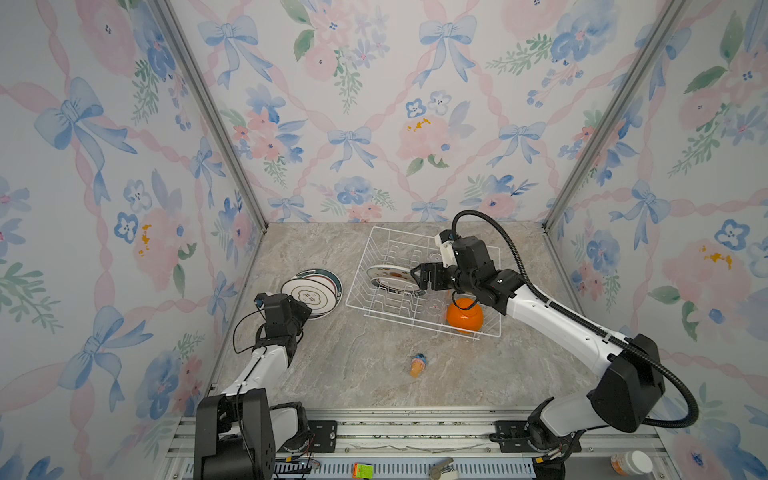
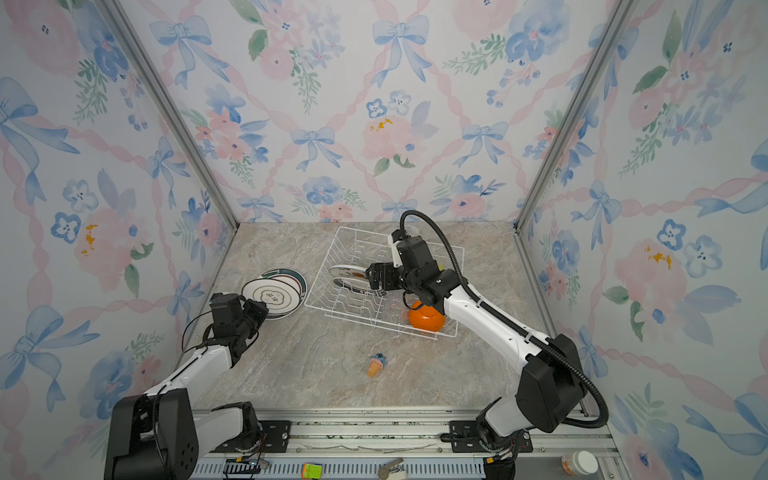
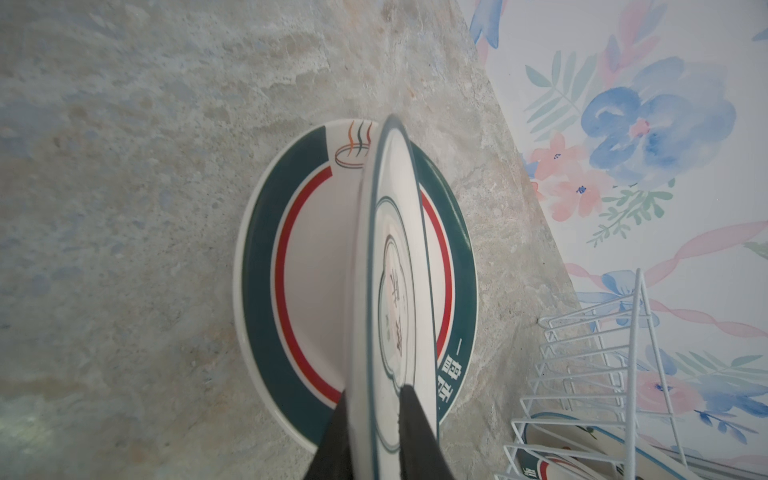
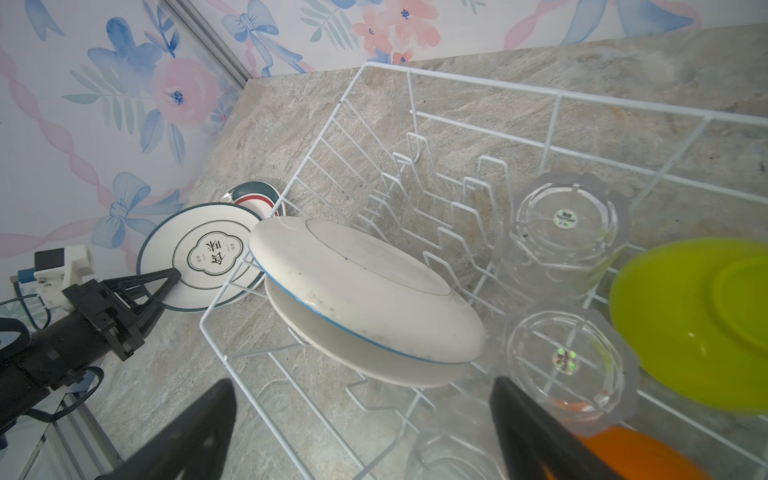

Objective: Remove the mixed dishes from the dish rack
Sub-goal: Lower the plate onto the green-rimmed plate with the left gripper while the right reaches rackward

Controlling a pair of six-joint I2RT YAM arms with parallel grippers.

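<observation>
Fingers on left pinching emblem plate over green-banded plate, right fingers wide above dish rack

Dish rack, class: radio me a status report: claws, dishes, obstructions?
Left claw pinching emblem plate atop striped plate. Right claw open over dish rack, facing two plates. Glasses, lime bowl, orange bowl not yet unloaded. Nothing blocking.

A beige, marble-patterned surface carries three things. At about 1 o'clock from its centre stands a large rectangular white wire dish rack. At 10 o'clock, near the left wall, a round green-and-red banded plate lies flat. At 6 o'clock, well apart from both, lies a small orange-and-blue toy.
</observation>
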